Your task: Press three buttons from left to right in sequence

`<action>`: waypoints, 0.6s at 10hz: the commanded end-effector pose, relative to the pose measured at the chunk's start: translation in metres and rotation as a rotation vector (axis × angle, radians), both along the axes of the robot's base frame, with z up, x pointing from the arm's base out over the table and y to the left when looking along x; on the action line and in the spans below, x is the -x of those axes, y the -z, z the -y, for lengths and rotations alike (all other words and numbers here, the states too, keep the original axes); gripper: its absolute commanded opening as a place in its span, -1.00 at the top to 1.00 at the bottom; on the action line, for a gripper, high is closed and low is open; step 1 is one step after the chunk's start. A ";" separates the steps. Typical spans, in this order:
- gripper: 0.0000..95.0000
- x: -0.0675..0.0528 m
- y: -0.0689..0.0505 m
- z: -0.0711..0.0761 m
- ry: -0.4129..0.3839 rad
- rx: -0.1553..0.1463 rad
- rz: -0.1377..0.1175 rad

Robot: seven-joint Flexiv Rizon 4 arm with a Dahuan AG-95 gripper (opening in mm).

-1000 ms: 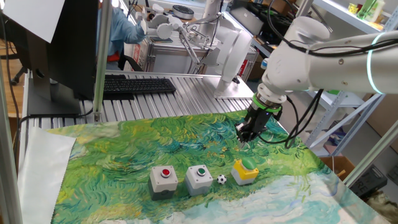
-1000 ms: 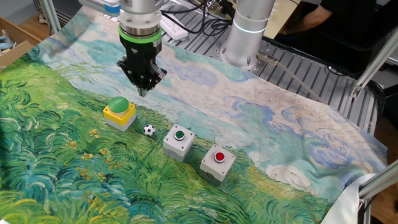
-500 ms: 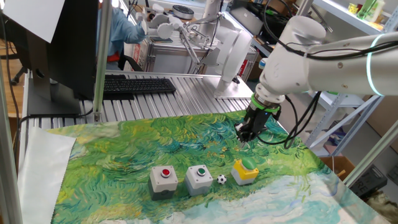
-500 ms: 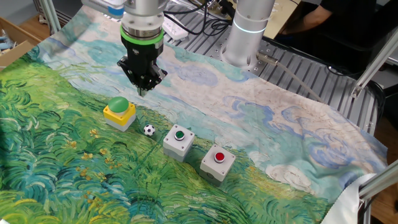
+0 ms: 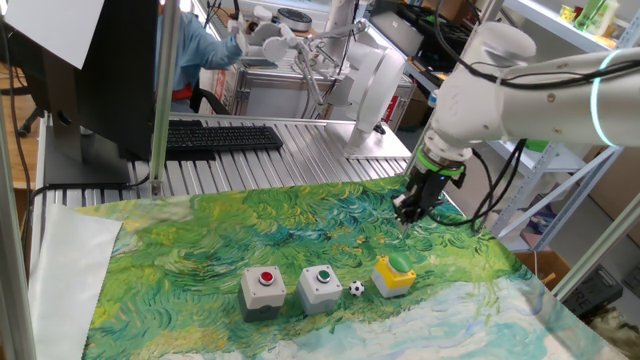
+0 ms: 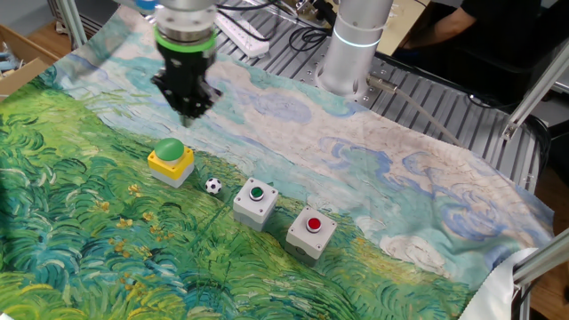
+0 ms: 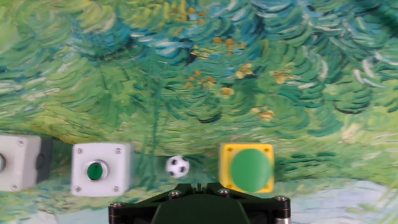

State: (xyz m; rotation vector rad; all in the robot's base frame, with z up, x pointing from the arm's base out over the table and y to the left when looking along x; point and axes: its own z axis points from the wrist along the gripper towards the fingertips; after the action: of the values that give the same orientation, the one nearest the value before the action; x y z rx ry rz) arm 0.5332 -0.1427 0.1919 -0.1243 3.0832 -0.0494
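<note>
Pincer [image 6: 187, 111] shut, above cloth [image 6: 400, 178], clear of yellow box [image 6: 171, 162]

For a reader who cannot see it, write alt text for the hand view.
Looking straight down on a green painted-pattern cloth: a yellow box with a green button, a tiny soccer ball, then a grey box with a green button.

Light is bright and even across both fixed views, apparently from overhead room fixtures, with no harsh glare on the painted cloth [image 5: 250, 230] covering the tabletop. Shadows are soft: a faint dark patch sits beside each button box, such as the yellow box [image 6: 171, 161]. In one fixed view the background workshop is crisp enough, though the arm's glowing ring [image 5: 597, 95] blooms slightly. The hand view is softer overall, with the cloth's brushstrokes smeared, perhaps by motion blur, and the dark gripper [image 7: 200, 205] base at the bottom edge is underexposed.
</note>
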 end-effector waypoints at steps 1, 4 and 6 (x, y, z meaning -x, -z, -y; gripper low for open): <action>1.00 0.000 -0.001 0.017 -0.006 0.002 0.002; 1.00 -0.003 -0.003 0.038 -0.032 0.006 -0.003; 1.00 -0.006 0.003 0.046 -0.036 0.009 -0.002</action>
State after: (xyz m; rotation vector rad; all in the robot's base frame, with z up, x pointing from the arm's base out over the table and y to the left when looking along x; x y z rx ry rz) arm 0.5398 -0.1904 0.1872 -0.1855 3.0839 -0.0626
